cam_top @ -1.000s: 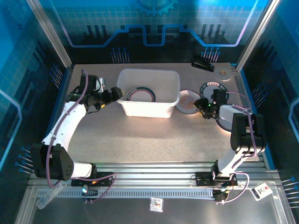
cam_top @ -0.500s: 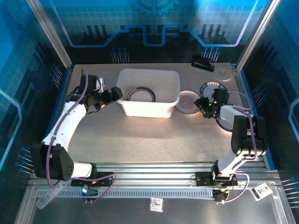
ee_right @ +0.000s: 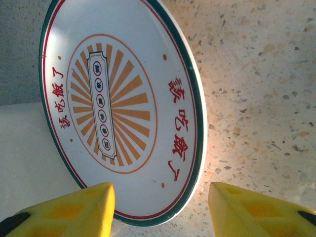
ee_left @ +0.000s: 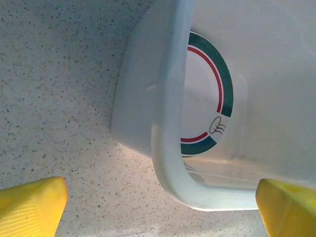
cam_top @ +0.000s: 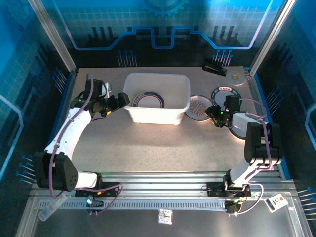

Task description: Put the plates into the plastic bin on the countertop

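Staying at plate (ee_right: 123, 108); right end effector (ee_right: 160, 192).

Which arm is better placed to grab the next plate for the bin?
Right. The right fingers flank the near rim of the sunburst plate lying beside the bin. The left fingers hang open on the bin's opposite side.

The right arm's elbow (cam_top: 261, 148) now sits a shade farther from the plastic bin (cam_top: 157, 114) than a second ago. It is drawn back toward the near edge of the table, with the forearm lying a little flatter. The right gripper (cam_top: 216, 114), just right of the bin at the rim of the sunburst plate (cam_top: 197, 108), has crept slightly the same way.
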You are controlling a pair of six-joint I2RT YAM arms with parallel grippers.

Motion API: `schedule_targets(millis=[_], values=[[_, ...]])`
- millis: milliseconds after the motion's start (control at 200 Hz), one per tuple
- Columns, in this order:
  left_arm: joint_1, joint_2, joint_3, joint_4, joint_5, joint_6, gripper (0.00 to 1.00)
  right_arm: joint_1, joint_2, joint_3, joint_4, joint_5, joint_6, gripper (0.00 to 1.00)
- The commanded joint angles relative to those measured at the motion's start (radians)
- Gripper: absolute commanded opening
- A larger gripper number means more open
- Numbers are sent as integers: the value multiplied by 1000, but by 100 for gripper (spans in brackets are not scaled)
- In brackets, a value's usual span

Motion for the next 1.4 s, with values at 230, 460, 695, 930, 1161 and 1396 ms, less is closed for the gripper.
schedule_targets(millis=[230,460,695,930,1161,1396], values=[[-7,-14,-18,5,-18,-16,99,18,91,27,41,14,-1,52],[-7,-24,-27,3,-22,-16,99,28,112,14,142,40,26,46],[-8,-30,-32,3,-23,-18,99,29,151,-1,167,43,16,33],[-8,-34,-34,4,-16,-12,99,33,121,-38,223,24,13,14],[-8,-43,-33,11,-10,-14,99,35,22,-64,208,20,10,2],[-8,-71,-36,6,-11,-1,99,33,-168,-69,98,50,-31,0]])
